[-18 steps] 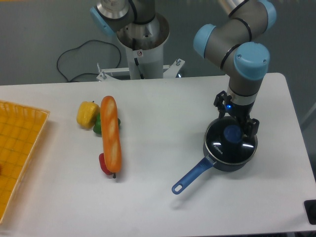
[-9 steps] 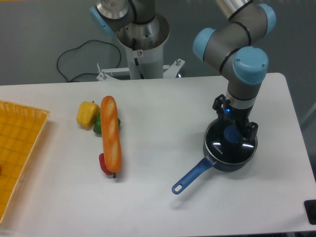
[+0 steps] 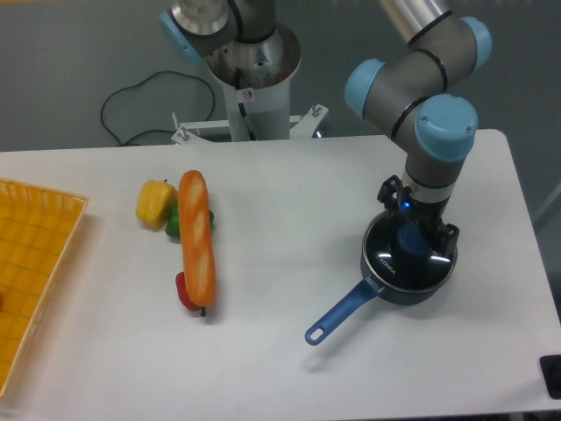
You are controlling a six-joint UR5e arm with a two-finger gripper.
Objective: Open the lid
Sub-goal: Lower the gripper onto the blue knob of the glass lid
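change since earlier: arm head shifted a little right and lower in frame; claw now closer over the knob; lid, pan, food unmoved.
lid: right of centre frame, seated flat on the saucepan, clear glass, thin metal rim, blue knob in the middle partly hidden by the claw.
claw: low over the lid, black fingers on either side of the knob; clenched or released cannot be told, contact with knob not clear.
writing: small white lettering on the glass at lower left of the lid, reads KONKA.
light: small blue LED lit on the wrist above the lid.
saucepan: dark blue, on the bench, long handle pointing to lower left of frame.
bread: long orange loaf, left of centre, lying top-to-bottom.
peppers: yellow pepper touching loaf's upper left; green and red bits just visible beside and under the loaf.
basket: yellow, far left edge, cut off by frame.
arm base: upper centre, behind the bench, black cable on the floor at upper left.
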